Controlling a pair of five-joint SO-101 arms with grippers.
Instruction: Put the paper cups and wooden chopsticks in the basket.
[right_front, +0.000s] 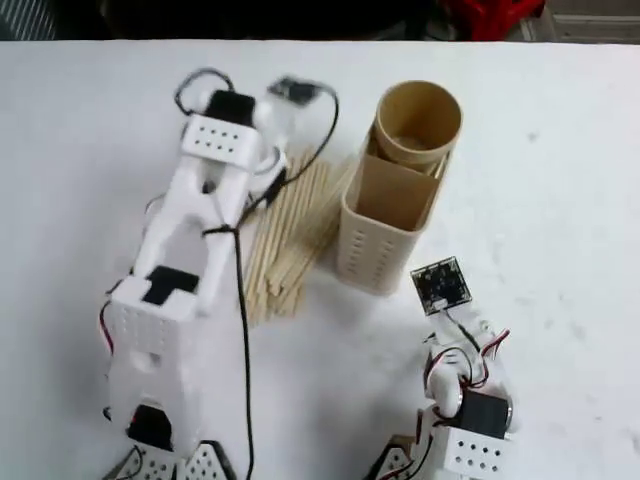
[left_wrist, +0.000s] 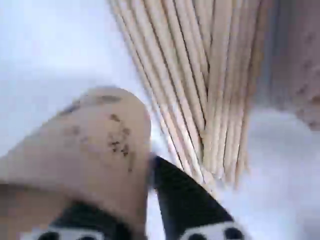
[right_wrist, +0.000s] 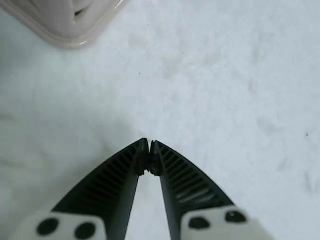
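Note:
A pile of wooden chopsticks (right_front: 290, 235) lies on the white table, just left of the tall beige basket (right_front: 380, 240). One brown paper cup (right_front: 412, 150) stands in the basket's far end, its mouth up. My left gripper (left_wrist: 150, 162) is over the far end of the chopsticks (left_wrist: 200, 90). It is shut on a brown paper cup, whose wall is between the fingers. My right gripper (right_wrist: 149, 145) is shut over bare table, close to a corner of the basket (right_wrist: 65, 25).
The left arm (right_front: 190, 250) stretches along the left of the pile. The right arm (right_front: 465, 400) sits folded at the front right, below the basket. Cables trail beside both arms. Open table lies to the right and at the far left.

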